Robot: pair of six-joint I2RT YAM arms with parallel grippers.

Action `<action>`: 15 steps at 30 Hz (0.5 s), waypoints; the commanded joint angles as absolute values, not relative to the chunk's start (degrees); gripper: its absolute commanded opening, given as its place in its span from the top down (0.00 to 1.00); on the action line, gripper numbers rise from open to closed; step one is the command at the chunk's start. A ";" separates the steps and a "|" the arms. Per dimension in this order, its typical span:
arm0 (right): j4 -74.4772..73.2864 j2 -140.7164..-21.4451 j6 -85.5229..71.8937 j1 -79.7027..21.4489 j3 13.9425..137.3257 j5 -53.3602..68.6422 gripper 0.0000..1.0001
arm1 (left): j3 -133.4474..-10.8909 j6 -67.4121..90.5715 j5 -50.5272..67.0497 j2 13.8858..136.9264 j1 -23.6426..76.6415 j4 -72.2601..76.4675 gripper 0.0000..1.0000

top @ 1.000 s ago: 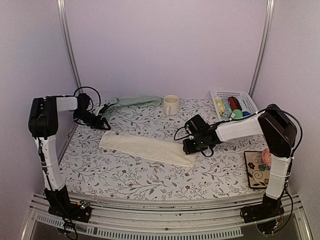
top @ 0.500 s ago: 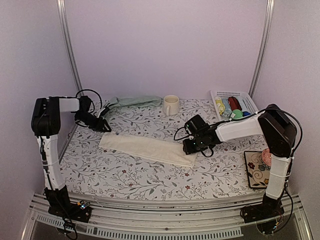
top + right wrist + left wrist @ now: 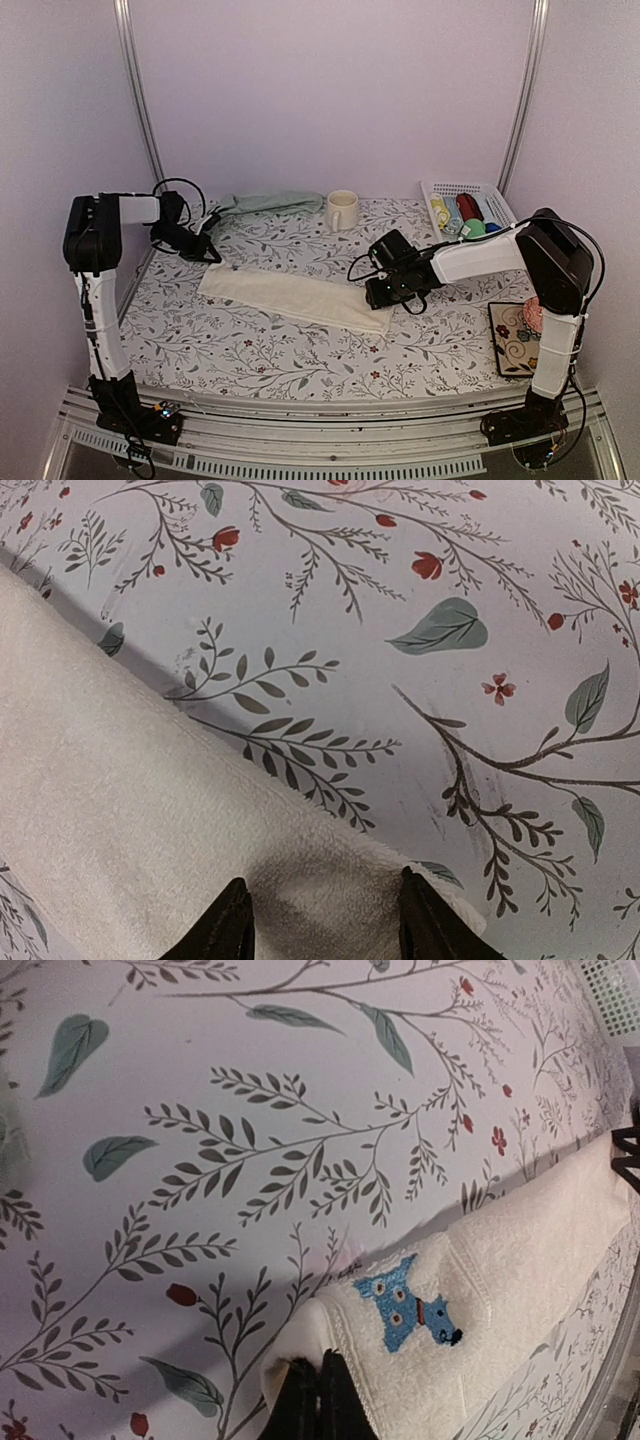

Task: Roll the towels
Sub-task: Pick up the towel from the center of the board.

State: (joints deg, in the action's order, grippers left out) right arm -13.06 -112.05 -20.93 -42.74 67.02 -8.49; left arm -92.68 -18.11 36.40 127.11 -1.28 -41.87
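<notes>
Since a second ago the left gripper has closed, and its jaws now pinch the left corner of the cream towel, just beside its embroidered blue dog. That towel lies flat as a long strip across the floral tablecloth. At the strip's right end the right gripper holds its jaws apart, fingertips down on the cloth. Behind, the sage green towel lies bunched at the table's back edge, left of the cream mug.

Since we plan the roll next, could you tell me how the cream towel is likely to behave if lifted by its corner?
Probably floppy: the towel lies flat on the table, and its corner puckers where the left tool pinches it. Its fluffy pile suggests it grips rather than slips. It looks light, so one pulled corner may drag the strip.
</notes>
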 commanded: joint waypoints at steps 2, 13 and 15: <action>-13.63 -112.91 -20.57 -43.16 66.44 -10.06 0.50 | -93.87 -17.46 38.00 127.91 -0.82 -40.49 1.00; -15.02 -115.27 -20.66 -43.16 67.46 -12.49 0.51 | -92.83 -13.93 41.06 125.55 -1.76 -35.87 1.00; -15.11 -115.48 -20.60 -43.18 67.51 -12.46 0.51 | -92.90 -12.97 41.06 126.00 -1.76 -35.14 1.00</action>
